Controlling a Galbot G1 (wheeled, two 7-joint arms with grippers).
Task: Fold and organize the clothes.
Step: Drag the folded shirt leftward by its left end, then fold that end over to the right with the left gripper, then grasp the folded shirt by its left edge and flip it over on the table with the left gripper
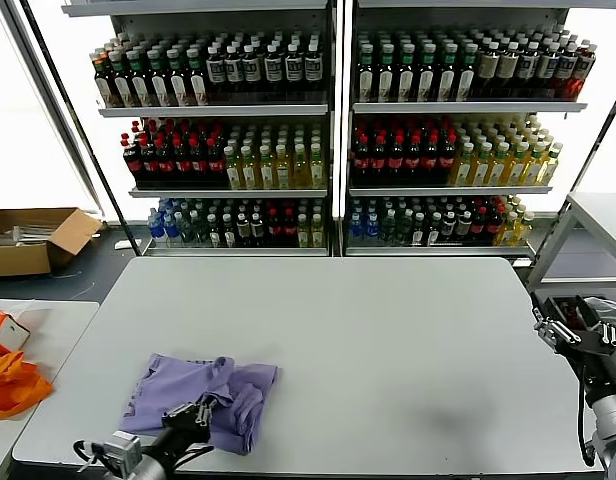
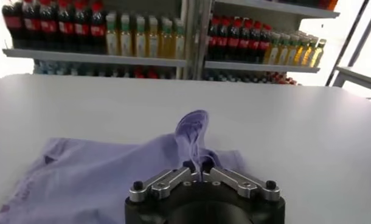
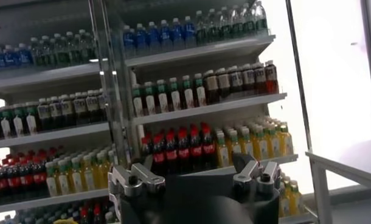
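A lavender-purple T-shirt point(image 1: 203, 395) lies crumpled on the grey table point(image 1: 388, 340) at its near left. My left gripper point(image 1: 200, 413) is over the shirt, just right of its middle, shut on a pinch of the fabric. In the left wrist view the fingers meet around a raised fold of the shirt point(image 2: 191, 131) that stands up from the cloth. My right gripper point(image 1: 573, 325) is off the table's right edge, held up and open. In the right wrist view it point(image 3: 194, 176) faces the drink shelves with nothing between its fingers.
An orange fabric item point(image 1: 13, 385) lies on a side table at the far left. A cardboard box point(image 1: 33, 238) sits on the floor behind it. Shelves of bottles point(image 1: 338, 130) stand behind the table. Another grey table point(image 1: 598, 215) is at the right.
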